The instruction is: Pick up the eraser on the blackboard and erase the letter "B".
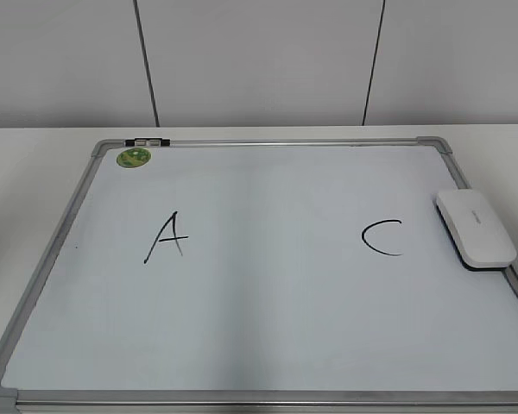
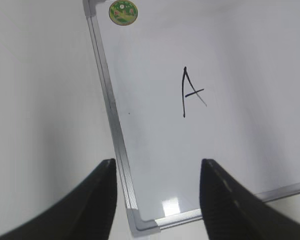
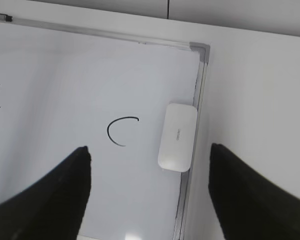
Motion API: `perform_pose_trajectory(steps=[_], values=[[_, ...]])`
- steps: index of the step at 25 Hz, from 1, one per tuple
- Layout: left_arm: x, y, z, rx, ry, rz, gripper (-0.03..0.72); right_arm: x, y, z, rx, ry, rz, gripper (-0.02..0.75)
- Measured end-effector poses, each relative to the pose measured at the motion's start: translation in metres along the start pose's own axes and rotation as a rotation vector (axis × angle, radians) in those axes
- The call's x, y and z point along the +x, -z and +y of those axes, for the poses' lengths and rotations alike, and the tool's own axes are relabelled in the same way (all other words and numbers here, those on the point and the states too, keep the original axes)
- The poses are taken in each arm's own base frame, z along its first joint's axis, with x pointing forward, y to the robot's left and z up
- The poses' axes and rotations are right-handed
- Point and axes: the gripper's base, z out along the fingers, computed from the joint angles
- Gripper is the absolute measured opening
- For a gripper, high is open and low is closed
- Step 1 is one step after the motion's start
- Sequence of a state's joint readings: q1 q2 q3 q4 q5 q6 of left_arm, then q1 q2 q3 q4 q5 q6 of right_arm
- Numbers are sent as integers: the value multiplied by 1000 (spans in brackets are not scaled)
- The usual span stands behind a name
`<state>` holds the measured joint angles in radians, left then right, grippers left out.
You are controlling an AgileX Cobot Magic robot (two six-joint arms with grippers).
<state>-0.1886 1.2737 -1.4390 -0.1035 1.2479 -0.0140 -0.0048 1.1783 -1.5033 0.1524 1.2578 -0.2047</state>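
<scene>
The board [image 1: 268, 302] is a white board in a grey frame, lying flat on the table. The white eraser [image 1: 475, 228] lies on its right edge, just right of a black "C" [image 1: 382, 237]. A black "A" [image 1: 166, 237] is at the left. No letter "B" shows; the board between "A" and "C" is blank. Neither gripper shows in the exterior view. My left gripper [image 2: 157, 165] is open and empty above the board's near left corner. My right gripper [image 3: 150, 149] is open and empty, above and nearer than the eraser [image 3: 177, 136].
A round green sticker [image 1: 133, 158] sits at the board's far left corner, with a small black-and-white clip [image 1: 147, 141] on the frame beside it. White table [image 1: 26, 172] surrounds the board. A panelled wall [image 1: 259, 60] stands behind.
</scene>
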Motion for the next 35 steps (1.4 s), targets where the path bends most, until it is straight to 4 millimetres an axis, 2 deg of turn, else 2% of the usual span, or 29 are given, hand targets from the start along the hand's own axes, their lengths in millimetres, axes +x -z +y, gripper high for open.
perform_pose_trajectory(steps=[6,11,19,28,35], values=[[58,24,3,-29,-12,-18,385,57,7,10,-9,-5,52,563],[100,30,6,-45,-17,-19,385,108,4,19,-24,-16,91,562],[161,35,10,-61,-26,-71,385,175,2,30,-24,-26,-1,554],[208,15,16,-75,-33,-146,385,226,-22,35,-15,-44,-55,544],[233,-2,21,-105,-48,-194,382,232,-20,35,8,-34,-117,533]])
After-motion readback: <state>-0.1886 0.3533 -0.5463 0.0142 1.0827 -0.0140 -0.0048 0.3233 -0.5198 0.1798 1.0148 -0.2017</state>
